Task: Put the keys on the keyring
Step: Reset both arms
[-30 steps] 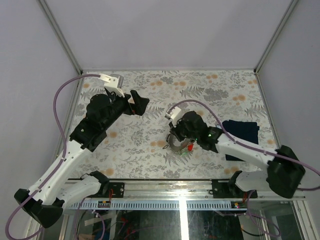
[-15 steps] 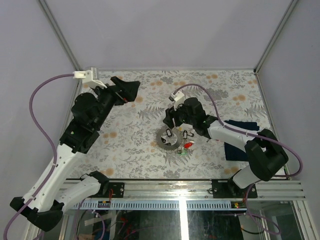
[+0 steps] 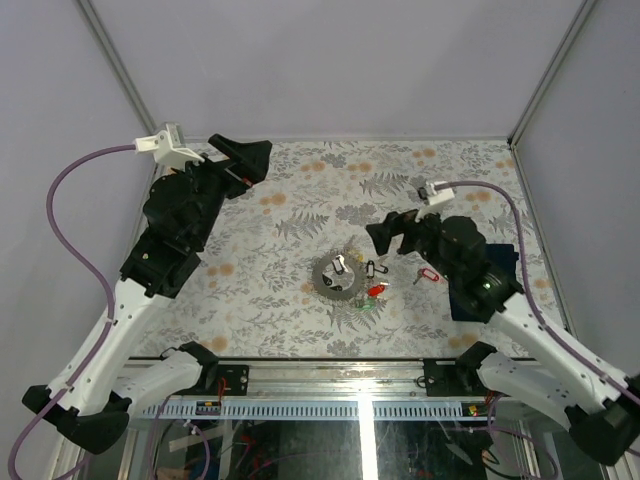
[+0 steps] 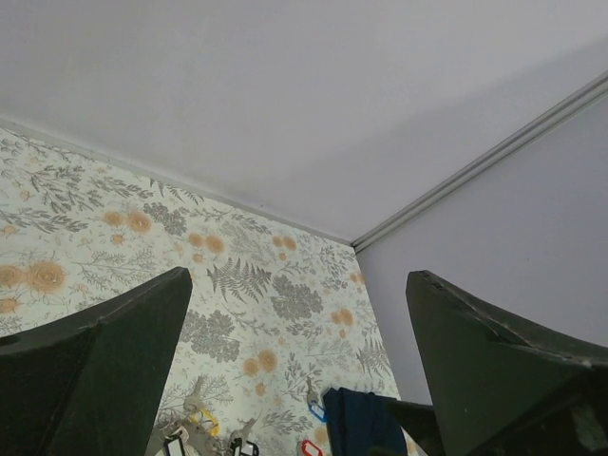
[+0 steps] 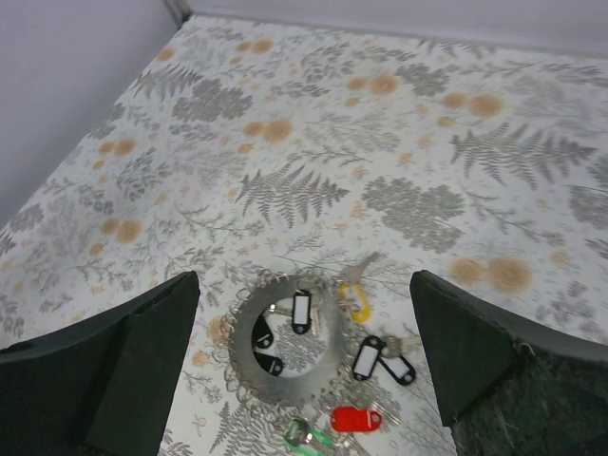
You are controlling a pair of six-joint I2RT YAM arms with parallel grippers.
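The grey, jagged keyring lies flat on the flowered table, just left of centre. In the right wrist view the keyring has black-tagged keys lying in its hollow. More keys with yellow, black, red and green tags lie at its right and near rim. My right gripper hangs open above and right of the ring, holding nothing. My left gripper is open and empty, high at the back left.
A dark blue cloth lies at the right edge, partly under the right arm. A loose red-tagged key and a blue-tagged key lie beside it. Grey walls close the table at the back and sides.
My right gripper was shut at the keyring; it has opened, let go and drawn back to the right. The left arm has swung further toward the back left corner.
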